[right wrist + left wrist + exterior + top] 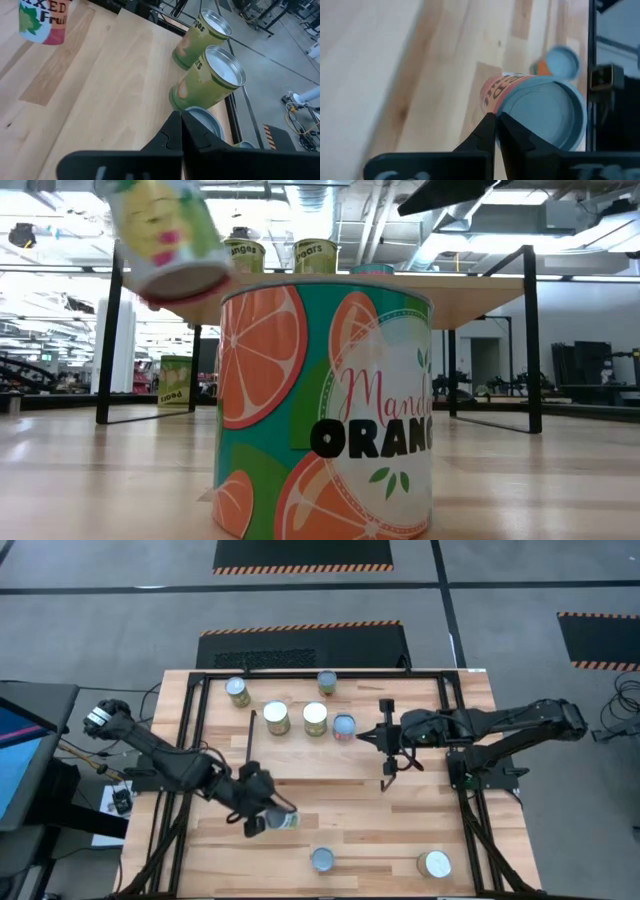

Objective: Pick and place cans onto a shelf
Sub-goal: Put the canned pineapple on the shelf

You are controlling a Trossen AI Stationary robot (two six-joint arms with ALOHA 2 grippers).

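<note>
A light-wood tabletop (pixel 400 810) carries the shelf (pixel 420 700), on which three cans (pixel 314 718) are stood in a loose row, with two more on the tabletop behind it. On the near side of the shelf, a can (pixel 283 819) is gripped and held tilted above the tabletop by the left gripper (pixel 262 818), its fingers (pixel 487 132) seen pressed together at the can's rim. The right gripper (pixel 372 736) is kept just beside the bluish-topped can (pixel 343 726) at the row's end, fingers pressed together, holding nothing.

Bright overhead light, left wrist view blurred (motion-smeared).
</note>
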